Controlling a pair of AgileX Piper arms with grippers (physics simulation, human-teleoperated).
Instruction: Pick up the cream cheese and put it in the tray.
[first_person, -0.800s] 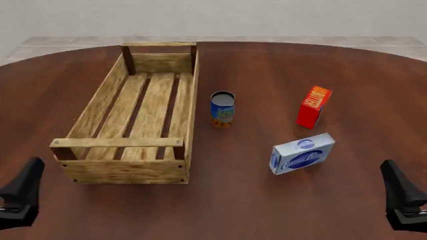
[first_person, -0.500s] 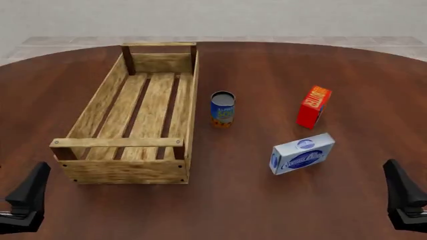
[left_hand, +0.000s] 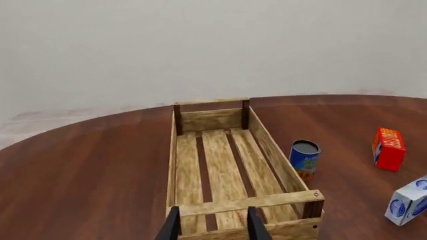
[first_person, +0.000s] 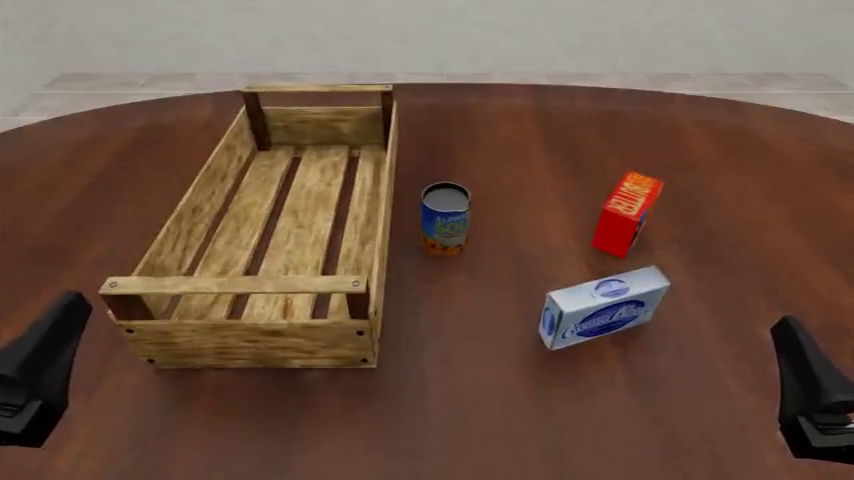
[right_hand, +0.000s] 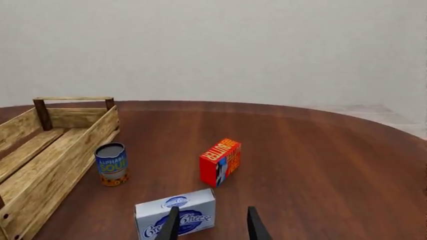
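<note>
The cream cheese (first_person: 605, 307), a pale blue-white box with a dark blue oval logo, lies on the table right of centre. In the right wrist view the cream cheese (right_hand: 177, 218) sits just ahead of my right gripper (right_hand: 212, 226), whose fingers stand apart with nothing between them. From the front, the right gripper (first_person: 806, 385) hangs at the near right edge, well short of the box. The tray (first_person: 234, 285), a large slatted wooden crate, stands on the left with nothing in it. My left gripper (first_person: 47, 350) is open in front of the tray's near end (left_hand: 247, 202). The cream cheese (left_hand: 408, 202) shows at that view's edge.
A blue can (first_person: 446, 217) stands just right of the tray's long side. A red box with yellow lettering (first_person: 627, 213) stands upright beyond the cream cheese. The round dark wooden table (first_person: 534, 400) ends at a curved far edge.
My left gripper has drifted slightly, first right and then back left and a little up. The right gripper has barely moved. The objects stay put.
</note>
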